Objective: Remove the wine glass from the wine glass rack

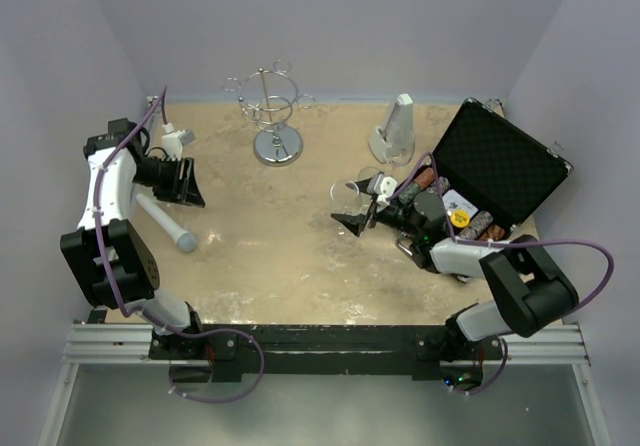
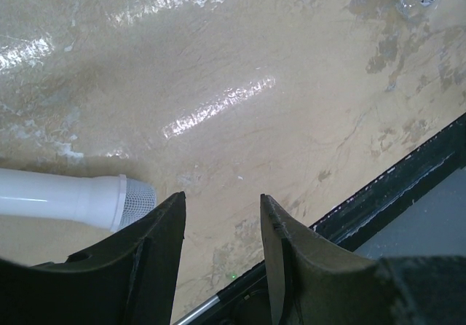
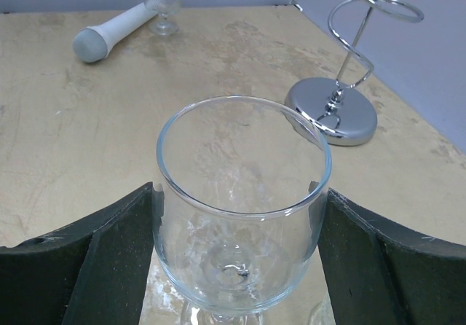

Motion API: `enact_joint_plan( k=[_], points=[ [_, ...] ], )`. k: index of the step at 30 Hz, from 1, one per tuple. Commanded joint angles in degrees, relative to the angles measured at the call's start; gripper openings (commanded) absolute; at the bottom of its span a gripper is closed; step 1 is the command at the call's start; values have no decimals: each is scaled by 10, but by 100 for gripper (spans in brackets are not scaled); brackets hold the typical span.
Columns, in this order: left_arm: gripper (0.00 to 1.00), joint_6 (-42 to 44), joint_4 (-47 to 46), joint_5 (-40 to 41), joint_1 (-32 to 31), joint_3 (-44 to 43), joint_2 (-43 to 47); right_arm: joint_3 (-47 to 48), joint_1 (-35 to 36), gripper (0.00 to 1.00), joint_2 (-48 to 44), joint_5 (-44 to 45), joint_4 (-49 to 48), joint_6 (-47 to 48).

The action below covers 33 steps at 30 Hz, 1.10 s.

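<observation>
The wine glass [image 3: 240, 216] stands upright between the right jaws, which are clenched on its bowl, one finger pressed to each flank just under the rim. It hangs from no arm of the rack [image 3: 331, 114]. The rack stands ahead of those jaws and off to their right, well apart, and no glass shows on it. So I judge the main step done: the glass is off the rack and in hand. What is left, at most, is to set it on the counter [image 3: 65, 121] and let go. The wrist view cuts off the foot, so I cannot tell whether it already rests there or is held above. Farther ahead and to the left of the right jaws lie a mic [image 3: 109, 33] and a second glass [image 3: 164, 4]. The left jaws are released and grasp nothing, poised over the counter with the mic's head just beside one finger.
</observation>
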<state>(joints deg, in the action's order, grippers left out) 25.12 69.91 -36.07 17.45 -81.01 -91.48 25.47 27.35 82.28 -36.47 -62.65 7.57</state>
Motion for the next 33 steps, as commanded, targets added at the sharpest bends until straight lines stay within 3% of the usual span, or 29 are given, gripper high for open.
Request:
enact_joint_plan(
  k=[1,15,24,25,33],
  points=[
    [50,12,5,2,-4,2,24,-1,-1,61,5,14,-63,15],
    [50,12,2,5,-13,-1,11,2,-1,68,8,24,-53,10],
    [49,17,6,3,-18,2,10,9,-1,80,14,33,-61,10],
    [49,16,5,3,-18,2,10,10,-1,97,16,34,-62,10],
    [49,17,3,5,-25,-3,-1,19,-1,99,16,34,-56,10]
  ],
)
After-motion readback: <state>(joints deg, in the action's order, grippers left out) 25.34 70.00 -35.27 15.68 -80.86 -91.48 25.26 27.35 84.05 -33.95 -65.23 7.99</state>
